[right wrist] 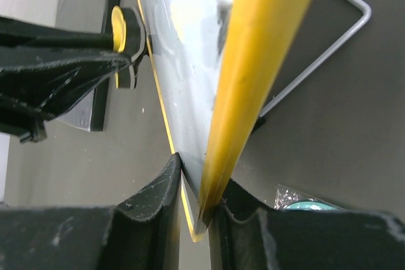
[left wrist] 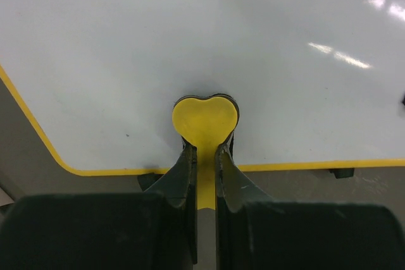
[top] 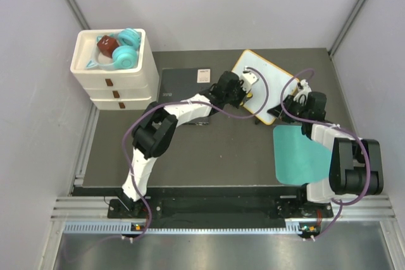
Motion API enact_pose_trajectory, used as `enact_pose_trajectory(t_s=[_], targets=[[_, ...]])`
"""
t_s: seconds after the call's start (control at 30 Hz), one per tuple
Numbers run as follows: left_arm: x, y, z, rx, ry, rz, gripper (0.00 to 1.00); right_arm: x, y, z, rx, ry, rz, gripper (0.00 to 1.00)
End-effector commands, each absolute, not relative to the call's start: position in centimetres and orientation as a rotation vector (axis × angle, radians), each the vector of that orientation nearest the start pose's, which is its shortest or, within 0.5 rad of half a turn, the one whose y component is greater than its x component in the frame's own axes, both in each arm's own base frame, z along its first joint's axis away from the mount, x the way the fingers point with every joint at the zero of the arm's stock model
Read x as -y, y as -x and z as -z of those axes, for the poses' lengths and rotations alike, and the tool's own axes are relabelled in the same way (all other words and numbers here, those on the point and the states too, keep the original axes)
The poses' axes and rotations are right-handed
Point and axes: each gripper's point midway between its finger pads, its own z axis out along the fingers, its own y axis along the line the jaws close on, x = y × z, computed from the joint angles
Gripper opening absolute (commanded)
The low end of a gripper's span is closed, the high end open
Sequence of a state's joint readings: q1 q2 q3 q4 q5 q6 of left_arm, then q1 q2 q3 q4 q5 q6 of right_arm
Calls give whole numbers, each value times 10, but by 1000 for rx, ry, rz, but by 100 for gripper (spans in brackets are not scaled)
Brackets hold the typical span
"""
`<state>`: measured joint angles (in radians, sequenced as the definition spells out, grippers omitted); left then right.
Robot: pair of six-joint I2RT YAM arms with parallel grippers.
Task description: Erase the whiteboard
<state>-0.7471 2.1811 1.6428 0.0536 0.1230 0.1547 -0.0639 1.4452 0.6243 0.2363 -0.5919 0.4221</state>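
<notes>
The whiteboard [top: 278, 86], white with a yellow rim, lies at the back middle of the table, turned diagonally. My left gripper [top: 253, 95] is shut on a yellow heart-shaped eraser [left wrist: 205, 118] that rests flat on the board near its rim. In the left wrist view the board surface [left wrist: 190, 30] shows no marks. My right gripper [top: 292, 102] is shut on the board's near right corner. In the right wrist view the jaws stand on either side of the yellow rim [right wrist: 253, 74]. The eraser [right wrist: 118, 20] and left gripper [right wrist: 63, 74] show there at the left.
A dark grey pad with a white label [top: 180, 83] lies left of the board. A teal mat [top: 300, 153] lies at the near right. White stacked drawers [top: 117, 83] hold teal headphones [top: 126, 52] at the back left. A wire stand [right wrist: 342, 36] shows behind the board.
</notes>
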Motion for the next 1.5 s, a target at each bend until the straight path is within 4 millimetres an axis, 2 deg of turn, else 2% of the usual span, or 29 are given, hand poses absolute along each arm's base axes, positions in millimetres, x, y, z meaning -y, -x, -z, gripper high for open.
enact_pose_trajectory(t_s=[0.0,0.27,0.6,0.7,0.87,1.1,1.3,1.47], targets=[[436,-427,-165,-1707,-947,561,0,-83,-338,-66,-2280,-154,-755,0],[437,-393,-145,-1730,-1024,620,0,-73,-348,-77,-2238,-186,-744,0],[432,-386,-114,-1806,-1033,599,0,-49,-361,-80,-2235,-233,-626,0],[430,-385,-110,-1813,-1035,592,0,-46,-360,-70,-2261,-250,-602,0],[428,-384,-109,-1819,-1028,588,0,-43,-354,-53,-2333,-308,-588,0],[429,-382,-127,-1784,-1016,612,0,-46,-333,-22,-2471,-420,-627,0],[431,-373,-142,-1750,-1024,665,0,-40,-331,-24,-2448,-442,-622,0],[437,-363,-137,-1761,-1048,729,0,-39,-340,-51,-2369,-388,-611,0]])
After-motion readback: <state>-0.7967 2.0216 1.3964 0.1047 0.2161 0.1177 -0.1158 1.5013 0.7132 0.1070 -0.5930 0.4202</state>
